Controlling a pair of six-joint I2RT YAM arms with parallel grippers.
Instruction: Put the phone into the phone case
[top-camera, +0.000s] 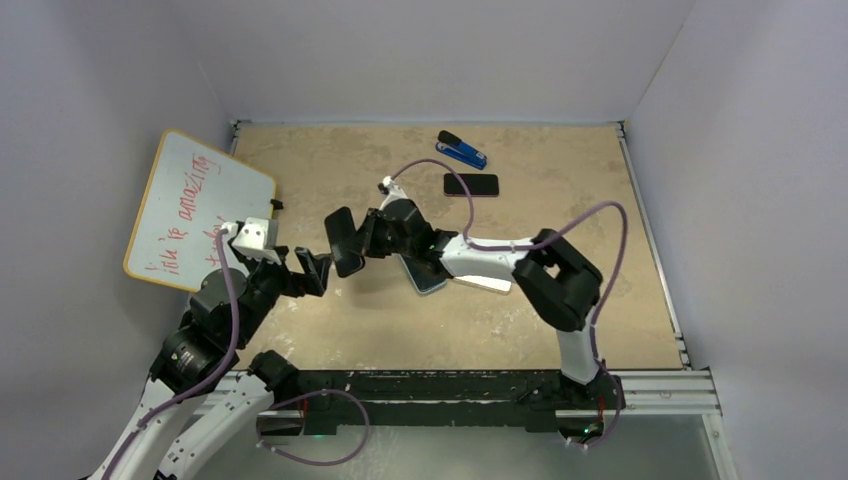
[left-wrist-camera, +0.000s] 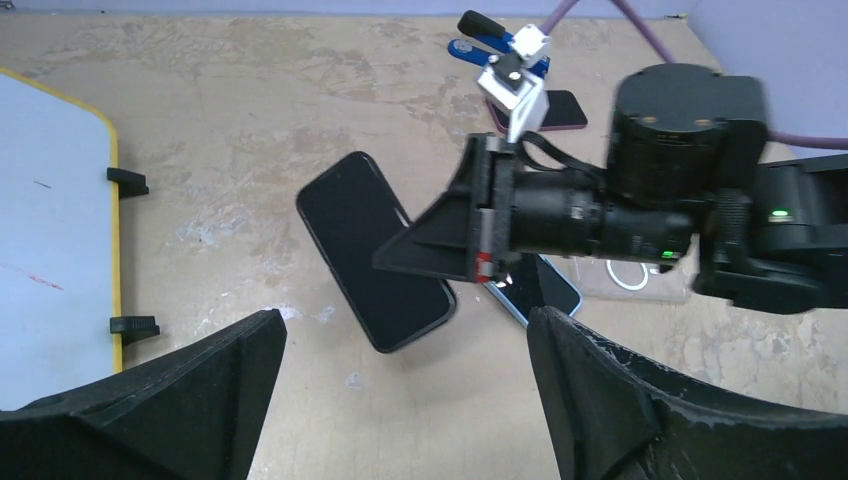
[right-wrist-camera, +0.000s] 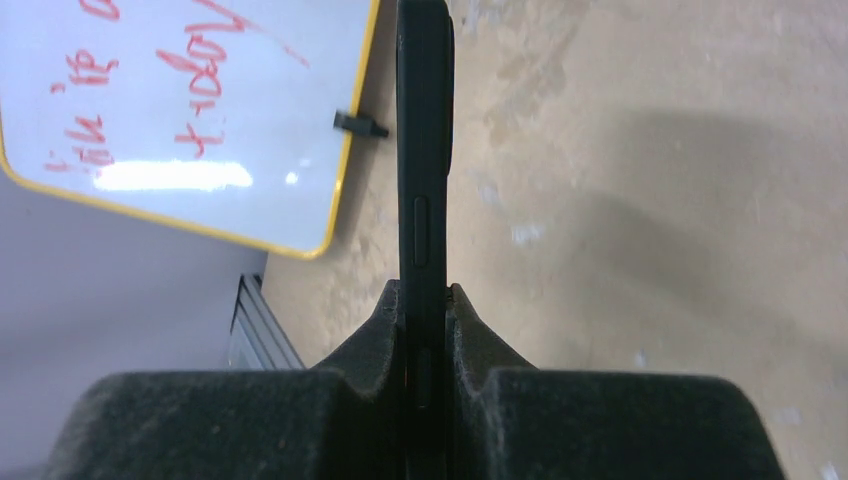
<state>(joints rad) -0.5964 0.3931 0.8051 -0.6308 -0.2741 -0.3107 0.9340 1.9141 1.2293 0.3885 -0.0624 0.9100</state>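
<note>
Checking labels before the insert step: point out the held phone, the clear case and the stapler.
black phone (left-wrist-camera: 350, 240): left wrist view, on the bare dark face beside the gripping finger.
clear phone case (left-wrist-camera: 632, 278): left wrist view, on the white ring in its back.
blue stapler (top-camera: 462, 152): top view, mid-body.

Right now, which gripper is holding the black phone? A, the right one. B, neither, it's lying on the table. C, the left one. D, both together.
A: the right gripper is shut on the black phone, pinching it edge-on above the table, while the left gripper stands wide open and grips nothing.
</note>
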